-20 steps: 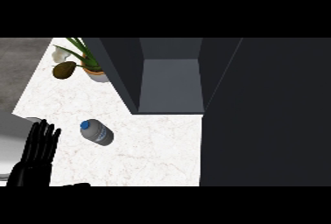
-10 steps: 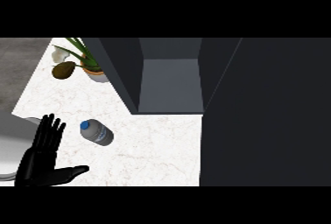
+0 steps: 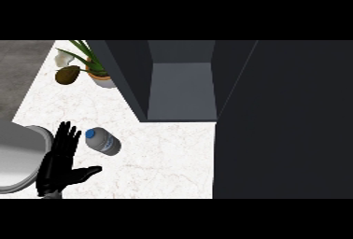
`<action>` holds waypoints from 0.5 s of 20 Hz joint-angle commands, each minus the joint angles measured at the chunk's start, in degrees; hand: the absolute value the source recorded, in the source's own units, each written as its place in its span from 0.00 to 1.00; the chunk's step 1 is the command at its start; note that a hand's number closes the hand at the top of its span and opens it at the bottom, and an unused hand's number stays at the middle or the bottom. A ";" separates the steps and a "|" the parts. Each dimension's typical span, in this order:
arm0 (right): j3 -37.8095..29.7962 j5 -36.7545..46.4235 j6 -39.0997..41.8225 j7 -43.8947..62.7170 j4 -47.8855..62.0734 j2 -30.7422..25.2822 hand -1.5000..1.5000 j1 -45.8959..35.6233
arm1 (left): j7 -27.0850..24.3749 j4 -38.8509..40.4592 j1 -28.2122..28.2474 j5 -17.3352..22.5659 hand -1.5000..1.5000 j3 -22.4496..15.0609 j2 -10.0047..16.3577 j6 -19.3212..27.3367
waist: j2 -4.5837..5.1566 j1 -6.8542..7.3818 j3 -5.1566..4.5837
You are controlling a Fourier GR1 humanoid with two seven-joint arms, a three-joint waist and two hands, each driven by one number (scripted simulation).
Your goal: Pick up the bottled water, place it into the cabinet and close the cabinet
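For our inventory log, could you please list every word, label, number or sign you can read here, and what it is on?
None can be read anywhere in this view.
The water bottle shows no letters or numbers that can be made out.
The cabinet and the plant pot carry no visible markings.

A green potted plant (image 3: 102, 77) stands at the white marble counter's (image 3: 165, 161) far left corner, a brown oval object (image 3: 67, 74) just beside its pot. A round grey basin (image 3: 19, 156) shows at the left edge.
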 commanded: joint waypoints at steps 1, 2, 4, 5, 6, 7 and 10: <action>2.87 0.20 -1.55 3.19 -4.03 0.85 0.00 1.62 | -5.91 9.90 -3.85 -0.03 0.00 0.89 -1.48 -1.72 | 0.01 -0.12 -0.03; 0.80 0.44 -0.09 1.29 -1.52 -0.32 0.00 0.92 | -4.42 9.76 -3.38 1.16 0.00 1.39 0.12 -3.83 | -0.03 0.03 0.00; 0.77 2.30 2.93 -4.34 1.76 -0.55 0.00 3.54 | -8.85 18.56 -5.60 0.75 0.00 2.86 1.36 -6.49 | 0.05 -0.52 -0.05; 0.02 0.59 0.33 -0.50 1.14 -0.01 0.00 -0.07 | -5.76 17.85 -8.39 2.03 0.00 3.68 3.64 -7.30 | 0.03 -0.06 -0.02; 0.02 -0.49 1.37 -1.63 -2.53 -0.44 0.00 4.79 | -8.83 21.96 -9.31 1.01 0.00 3.94 4.57 -8.79 | 0.03 -0.44 -0.04; -0.06 0.07 0.34 -0.90 0.86 0.28 0.00 0.30 | -14.01 23.55 -8.91 -2.04 0.00 1.94 0.51 -5.40 | 0.06 -0.16 -0.03; 0.27 2.50 3.63 -6.41 5.39 -0.03 0.00 1.72 | -16.84 30.67 -13.04 -2.56 0.00 2.58 0.91 -6.31 | 0.10 -0.43 -0.04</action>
